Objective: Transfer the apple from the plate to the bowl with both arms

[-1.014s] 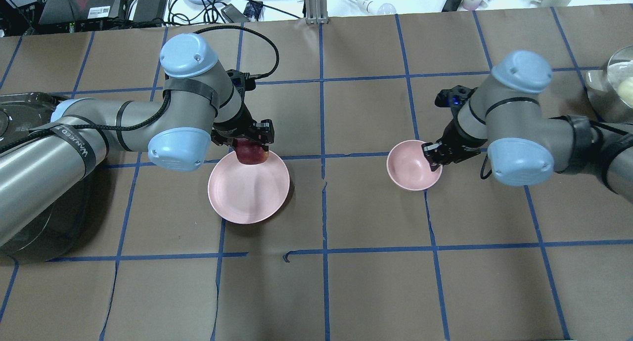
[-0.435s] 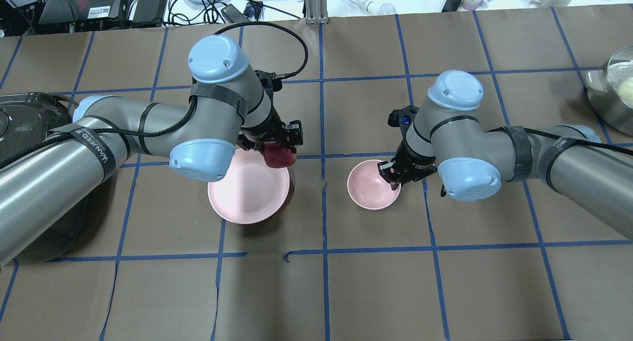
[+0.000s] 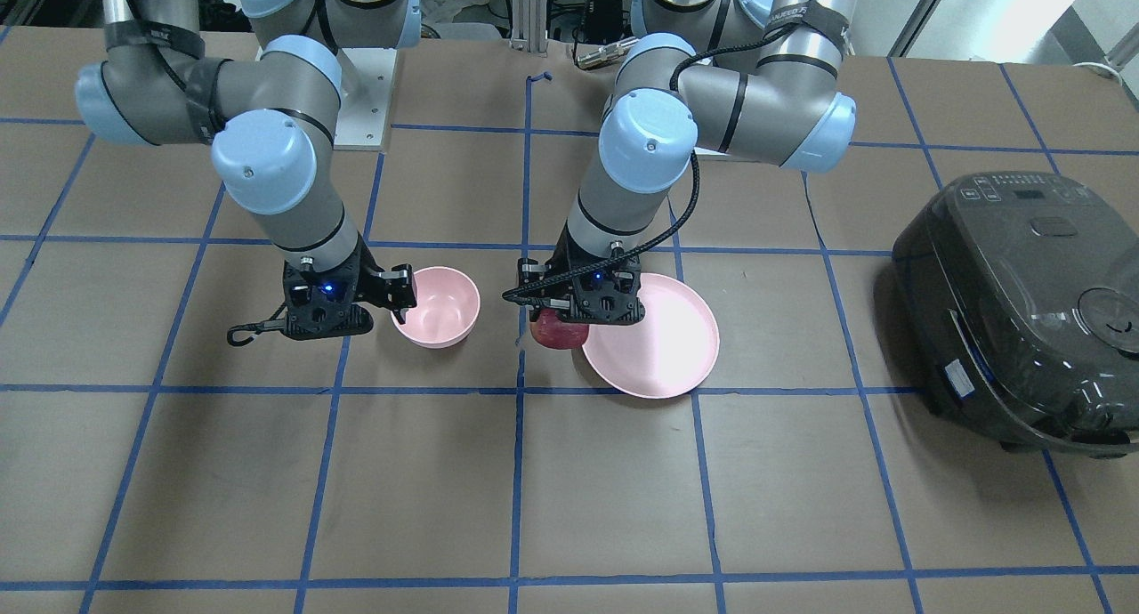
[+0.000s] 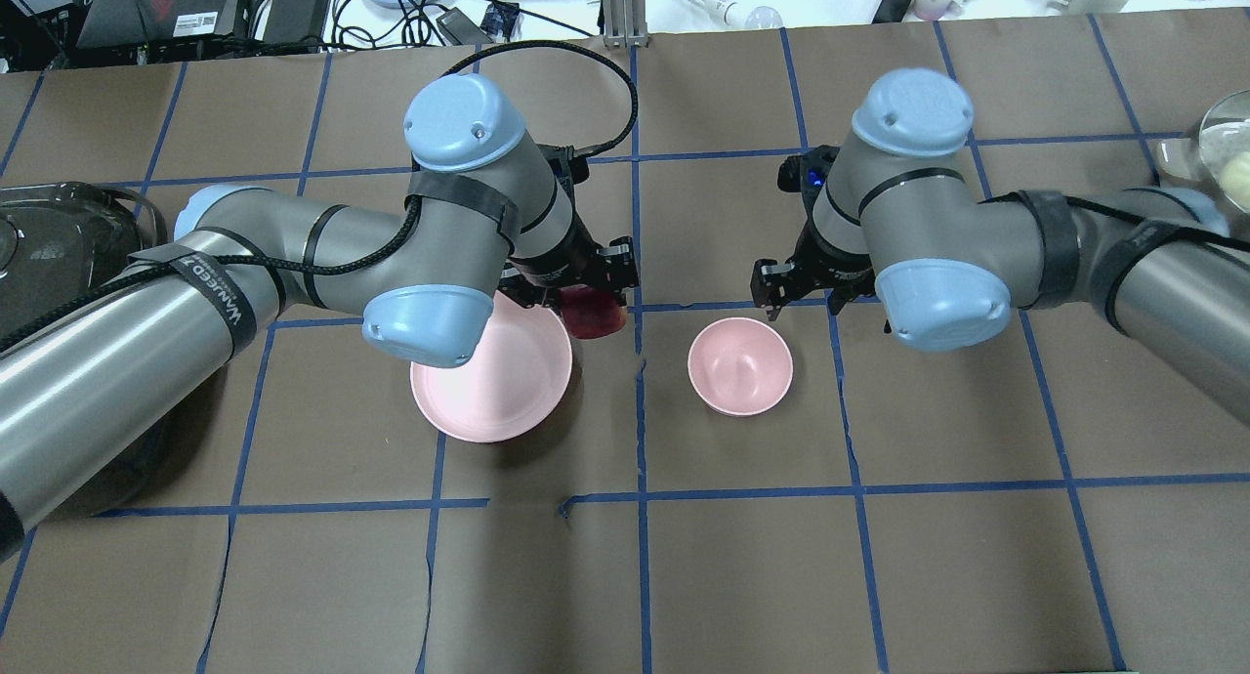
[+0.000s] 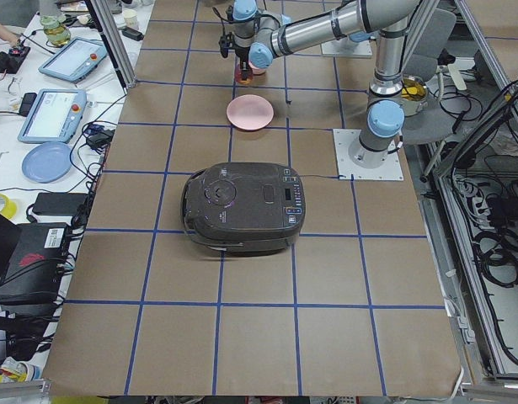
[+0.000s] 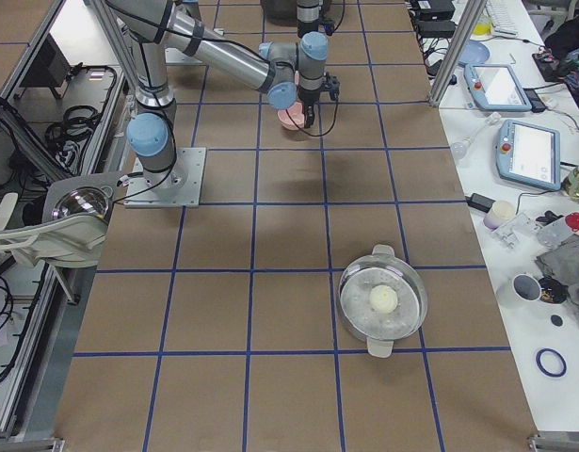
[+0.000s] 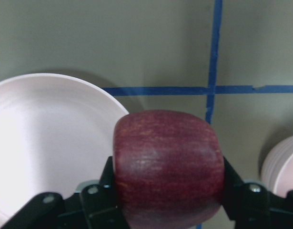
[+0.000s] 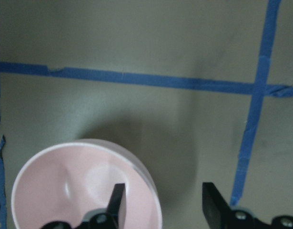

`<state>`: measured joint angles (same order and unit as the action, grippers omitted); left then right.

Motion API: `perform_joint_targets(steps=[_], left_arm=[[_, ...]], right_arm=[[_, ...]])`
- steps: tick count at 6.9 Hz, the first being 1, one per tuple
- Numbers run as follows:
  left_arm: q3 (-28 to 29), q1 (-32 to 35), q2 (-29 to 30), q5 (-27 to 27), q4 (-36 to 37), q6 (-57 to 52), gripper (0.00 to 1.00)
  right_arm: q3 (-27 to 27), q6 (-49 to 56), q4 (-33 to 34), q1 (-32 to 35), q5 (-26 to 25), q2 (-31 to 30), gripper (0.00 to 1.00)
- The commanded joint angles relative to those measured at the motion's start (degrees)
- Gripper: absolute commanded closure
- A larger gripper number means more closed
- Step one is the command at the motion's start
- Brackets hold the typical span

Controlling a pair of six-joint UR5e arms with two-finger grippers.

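Right now, the wide shallow pale pink round plate sits bare, nearest the robot. The small deep pale pink bowl stands near it, empty, ready to receive. Further out, the left gripper pinches the small dark red apple by its sides. It is raised at the plate's bowl-side rim, probably en route. The right gripper hangs spread and empty, fingers straddling the bowl's rim, having just released it.

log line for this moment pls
left claw: shut on apple | apple: in air between plate and bowl | right claw: open, above bowl rim | bowl: empty
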<state>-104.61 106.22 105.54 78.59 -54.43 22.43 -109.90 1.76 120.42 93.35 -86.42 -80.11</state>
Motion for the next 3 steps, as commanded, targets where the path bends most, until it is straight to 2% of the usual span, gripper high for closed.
perform_joint_targets(steps=[1, 3], left_arm=[[2.56, 3.01, 1.51, -6.13, -0.06, 6.47, 1.00], [3.71, 6.44, 2.91, -6.17, 0.55, 10.35, 1.00]], right_arm=[[11.49, -0.09, -14.71, -0.28, -1.65, -5.04, 0.00], [26.95, -0.09, -32.10, -0.10, -1.74, -6.19, 0.00]])
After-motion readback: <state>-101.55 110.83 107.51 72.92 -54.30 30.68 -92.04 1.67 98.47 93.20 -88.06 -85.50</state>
